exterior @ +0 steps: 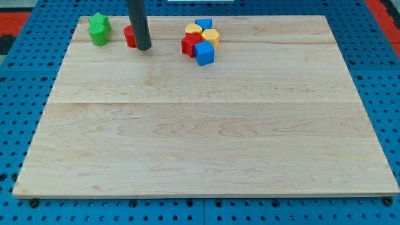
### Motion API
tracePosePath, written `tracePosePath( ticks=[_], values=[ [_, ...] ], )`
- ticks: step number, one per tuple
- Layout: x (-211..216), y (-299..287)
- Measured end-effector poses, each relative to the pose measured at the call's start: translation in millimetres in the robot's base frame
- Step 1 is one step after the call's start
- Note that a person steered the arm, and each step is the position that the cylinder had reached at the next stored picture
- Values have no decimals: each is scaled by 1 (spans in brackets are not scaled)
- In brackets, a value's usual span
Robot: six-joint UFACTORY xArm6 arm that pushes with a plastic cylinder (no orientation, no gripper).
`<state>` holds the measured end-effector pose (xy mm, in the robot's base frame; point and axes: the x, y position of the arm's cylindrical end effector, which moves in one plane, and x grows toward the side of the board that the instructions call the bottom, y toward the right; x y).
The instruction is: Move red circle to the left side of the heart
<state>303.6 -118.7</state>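
My tip (144, 47), a dark rod with no claw to open or close, touches the red circle block (129, 36) at its four o'clock. A green star-shaped block (98, 29) sits at nine o'clock. The heart is the yellow block at the upper left of the cluster at three o'clock.

No writing, label, brand, number or sign can be read anywhere here. The wooden board (206, 125) carries only grain and seam lines. The blocks clustered at about one o'clock and eleven o'clock on the board look plain-faced, though they are small enough that a faint mark might escape notice. The blue pegboard (375, 75) around it shows only holes.
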Motion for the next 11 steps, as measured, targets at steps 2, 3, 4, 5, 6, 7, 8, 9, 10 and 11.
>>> tracePosePath(
  ticks=[2, 3, 4, 5, 6, 7, 8, 9, 10, 11],
  values=[
    [1, -37],
    [-12, -46],
    [-24, -71],
    [-35, -69],
    [-55, -17],
    [-57, -2],
    [-57, 13],
    [-57, 30],
    [-74, 17],
    [-84, 34]
  ],
)
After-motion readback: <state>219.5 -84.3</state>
